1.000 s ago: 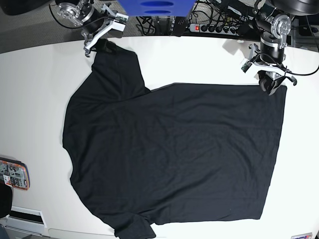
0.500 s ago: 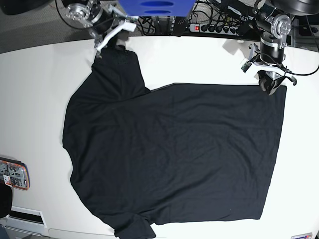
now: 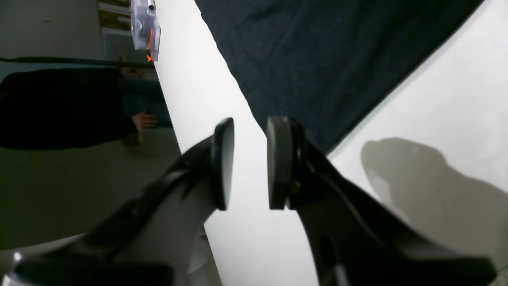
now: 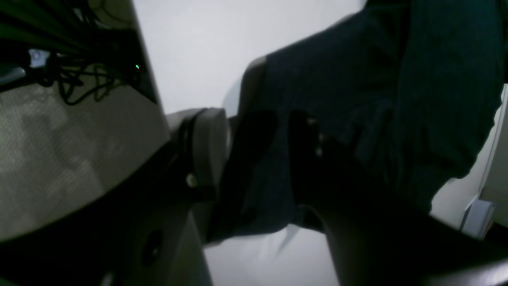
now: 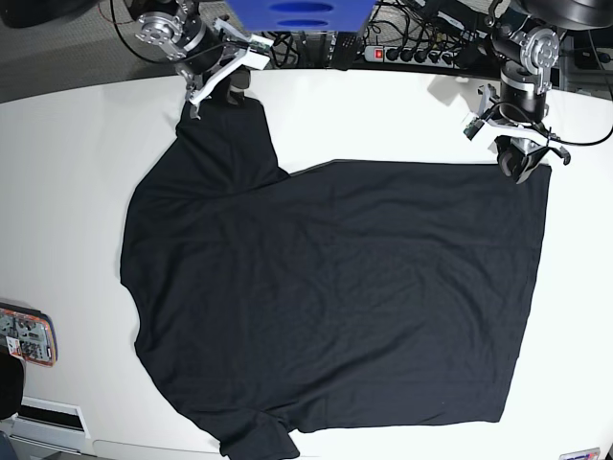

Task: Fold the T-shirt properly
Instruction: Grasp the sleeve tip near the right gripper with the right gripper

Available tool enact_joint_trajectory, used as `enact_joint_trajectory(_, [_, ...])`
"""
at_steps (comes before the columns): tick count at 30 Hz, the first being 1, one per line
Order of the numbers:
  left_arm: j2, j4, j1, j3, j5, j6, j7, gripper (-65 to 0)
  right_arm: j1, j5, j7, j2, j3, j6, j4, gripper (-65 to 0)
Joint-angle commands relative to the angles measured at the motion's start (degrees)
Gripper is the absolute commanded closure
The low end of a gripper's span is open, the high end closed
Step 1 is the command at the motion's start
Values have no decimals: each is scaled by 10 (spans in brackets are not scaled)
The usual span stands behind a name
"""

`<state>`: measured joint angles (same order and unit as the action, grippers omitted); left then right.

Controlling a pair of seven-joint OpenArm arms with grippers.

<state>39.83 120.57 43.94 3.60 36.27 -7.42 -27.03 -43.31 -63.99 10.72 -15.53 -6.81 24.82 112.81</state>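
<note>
Your base view looks straight down from high above the white table [image 5: 383, 115], taking in the whole plain black cotton T-shirt [image 5: 326, 297]. Your two wrist views sit low and close behind their black grippers, each sharing one far shirt corner with it.

The right hand [image 4: 258, 159] has its 2 fingers [image 4: 210, 147] part open over a dark fold of the T-shirt [image 4: 377, 91]. White table [image 4: 222, 47] lies behind; cables [image 4: 79, 85] hang upper left.

Matt black cloth T-shirt [image 5: 326, 287] lies on a smooth white table [image 5: 57, 172].
</note>
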Motion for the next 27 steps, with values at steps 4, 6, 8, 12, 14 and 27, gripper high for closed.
enact_joint_trajectory(4, [6,8,1,-4,9,-10,4,-151,1,2,11,-3,-14,-6,6,-238])
enact_joint_trajectory(6, [6,8,1,-4,9,-10,4,-151,10,1,30,-3,-15,-6,5,-238])
enact_joint_trajectory(8, [6,8,1,-4,9,-10,4,-151,19,1,50,-3,-15,-6,-1,-238])
enact_joint_trajectory(12, [6,8,1,-4,9,-10,4,-151,52,1,64,-3,-16,-6,-2,-237])
enact_joint_trajectory(14, [6,8,1,-4,9,-10,4,-151,56,0,64,-3,-16,-6,-2,-237])
enact_joint_trajectory(27, [6,8,1,-4,9,-10,4,-151,56,-1,65,-3,-15,-7,-9,0])
